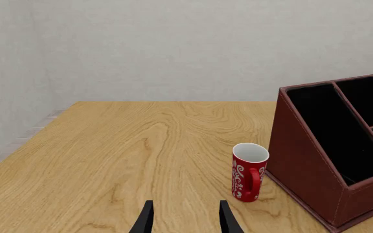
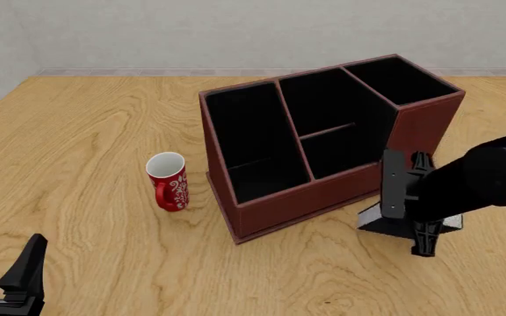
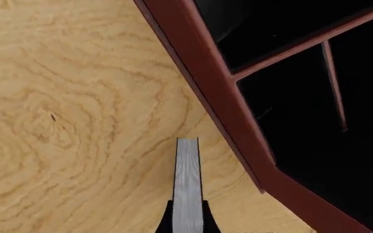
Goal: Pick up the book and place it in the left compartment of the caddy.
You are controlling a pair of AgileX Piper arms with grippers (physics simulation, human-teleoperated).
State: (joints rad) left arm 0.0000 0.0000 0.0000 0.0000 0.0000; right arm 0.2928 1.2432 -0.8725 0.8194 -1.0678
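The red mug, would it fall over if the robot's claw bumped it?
Probably, if hit near the top. The red mug stands upright and looks taller than it is wide, so a high bump may tip it, and on its side its round body might roll. A low nudge would likelier slide it across the smooth wooden table.

The light is even and soft in all three views, with no strong direction. The wooden table [image 2: 95,151] is bright, without glare. Shadows are faint: only a weak dark patch beside the red mug [image 2: 168,181] and along the base of the caddy [image 2: 323,197]. The black interior of the caddy shows almost no detail. All pictures are sharp, with clean rendered edges and no blur. Straight lines stay straight at the borders, so no distortion is seen.
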